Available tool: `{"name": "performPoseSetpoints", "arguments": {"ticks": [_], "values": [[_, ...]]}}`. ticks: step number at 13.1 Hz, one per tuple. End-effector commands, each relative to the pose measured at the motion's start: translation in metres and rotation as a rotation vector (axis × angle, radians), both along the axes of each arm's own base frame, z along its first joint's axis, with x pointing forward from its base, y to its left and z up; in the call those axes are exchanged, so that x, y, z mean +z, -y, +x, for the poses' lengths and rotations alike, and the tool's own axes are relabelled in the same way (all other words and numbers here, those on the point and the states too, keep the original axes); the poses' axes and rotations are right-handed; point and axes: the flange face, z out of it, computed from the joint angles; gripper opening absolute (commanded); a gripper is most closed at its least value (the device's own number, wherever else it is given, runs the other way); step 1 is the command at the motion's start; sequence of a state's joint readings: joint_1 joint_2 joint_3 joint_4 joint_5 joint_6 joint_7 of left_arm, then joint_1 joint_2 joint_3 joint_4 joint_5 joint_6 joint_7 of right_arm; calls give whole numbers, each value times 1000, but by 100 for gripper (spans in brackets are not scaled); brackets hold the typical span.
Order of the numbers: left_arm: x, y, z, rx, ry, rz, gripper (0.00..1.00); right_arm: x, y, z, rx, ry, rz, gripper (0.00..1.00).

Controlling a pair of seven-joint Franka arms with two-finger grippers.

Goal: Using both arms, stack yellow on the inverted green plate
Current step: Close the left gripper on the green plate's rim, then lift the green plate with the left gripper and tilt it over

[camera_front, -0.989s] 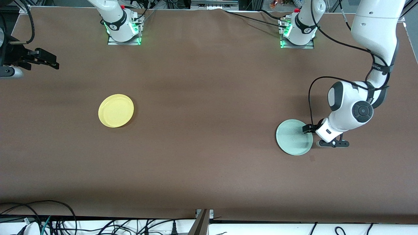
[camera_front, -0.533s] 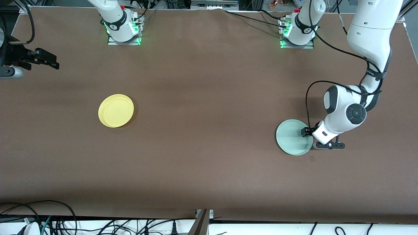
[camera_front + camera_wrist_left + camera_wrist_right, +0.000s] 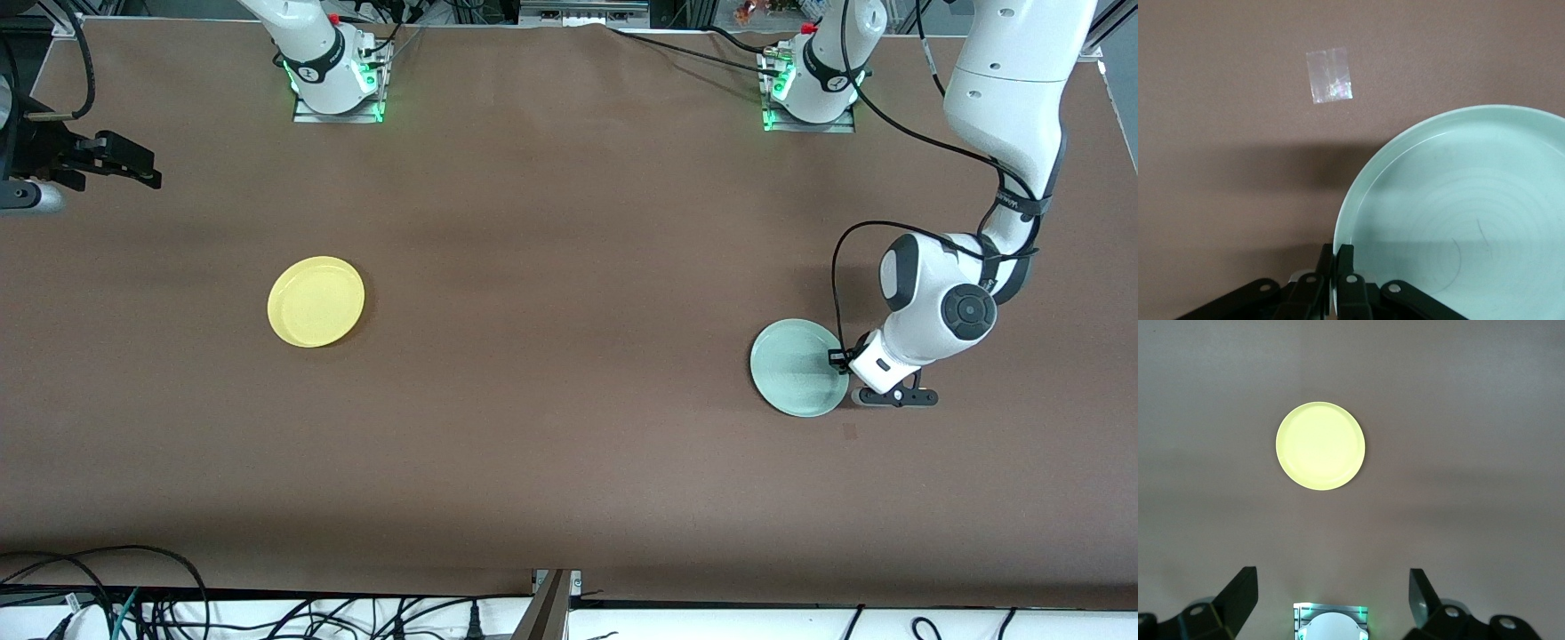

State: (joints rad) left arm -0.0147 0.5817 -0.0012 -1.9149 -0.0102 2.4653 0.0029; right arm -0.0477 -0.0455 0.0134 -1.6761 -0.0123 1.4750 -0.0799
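Observation:
The pale green plate (image 3: 794, 369) lies hollow side up on the brown table, toward the left arm's end. My left gripper (image 3: 839, 358) is low at the plate's edge and shut on its rim. In the left wrist view, the two fingers pinch the rim of the green plate (image 3: 1458, 213), with the left gripper (image 3: 1336, 252) at the rim. The yellow plate (image 3: 316, 301) rests hollow side up toward the right arm's end, also seen as the yellow plate (image 3: 1320, 446). My right gripper (image 3: 142, 171) hangs open and empty high over the table's edge at that end, and the right gripper (image 3: 1331, 579) looks down from well above the yellow plate.
A small square of clear tape (image 3: 1331, 76) is stuck to the table close to the green plate, nearer the front camera. The two arm bases (image 3: 336, 84) (image 3: 809, 89) stand along the table's farthest edge. Cables (image 3: 160, 604) hang off the nearest edge.
My left gripper moved in toward the green plate and closed its fingers on the rim. The plate shifted slightly. The right arm and yellow plate have not moved.

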Motion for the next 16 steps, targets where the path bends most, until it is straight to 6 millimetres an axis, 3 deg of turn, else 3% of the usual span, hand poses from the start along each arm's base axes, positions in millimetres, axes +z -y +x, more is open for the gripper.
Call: {"name": "performPoseSetpoints", "arguments": {"ticks": [1,5,8,11,16], "values": [[7,3,4,-19,4,-2,0,5,-2,-1,10,-3,-10,100],[59,14,27,-118,-50,32,0,5,-2,-1,10,-3,-9,100],[111,55,43,-129,-110,48,0,5,-2,-1,10,-4,-9,100],[154,112,46,-131,-128,153,0,5,-2,-1,10,-3,-9,100],[189,243,13,-64,-120,286,0,5,-2,-1,10,-4,-9,100]]}}
